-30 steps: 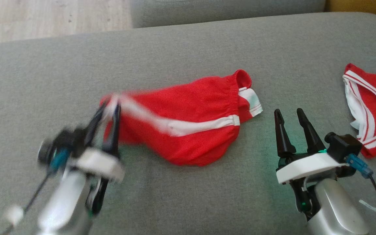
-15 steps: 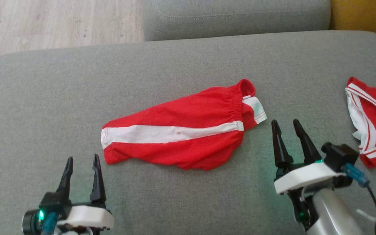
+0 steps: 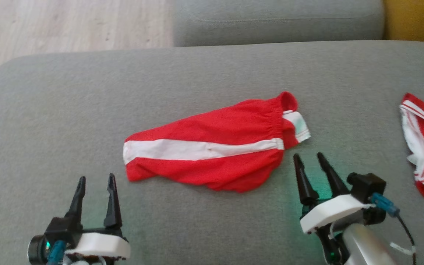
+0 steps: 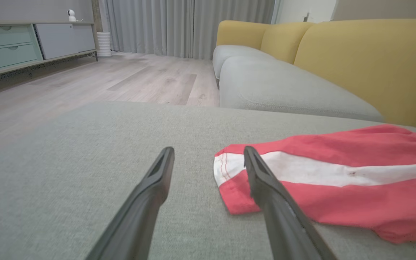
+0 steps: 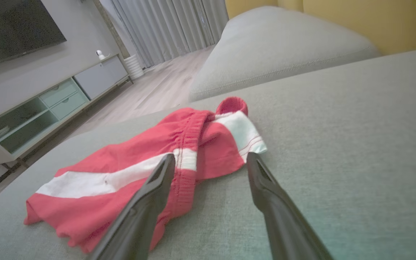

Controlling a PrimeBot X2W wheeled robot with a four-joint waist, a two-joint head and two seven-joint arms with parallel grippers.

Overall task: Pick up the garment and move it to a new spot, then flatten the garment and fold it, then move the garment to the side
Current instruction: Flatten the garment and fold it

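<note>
The garment (image 3: 215,147) is a pair of red shorts with a white side stripe, lying folded lengthwise on the grey sofa cushion (image 3: 197,73). Its hem end points left and its elastic waistband right. My left gripper (image 3: 96,179) stands open below the hem end, apart from the cloth, with nothing between its fingers. In the left wrist view the garment (image 4: 330,177) lies just beyond the right fingertip of the left gripper (image 4: 208,153). My right gripper (image 3: 309,156) is open beside the waistband end. The right wrist view has the right gripper (image 5: 211,159) open, close to the garment's (image 5: 128,169) waistband.
A second red and white garment (image 3: 423,143) lies at the cushion's right edge. Another grey cushion (image 3: 278,22) and a yellow backrest (image 3: 414,20) are behind. Wooden floor (image 3: 68,25) lies past the cushion's far left edge. A low cabinet (image 4: 31,43) stands across the room.
My left gripper was already open at the garment's hem; it opened wider and drew back toward me. The garment now lies flat with its stripe straight. The head camera also shifted.
</note>
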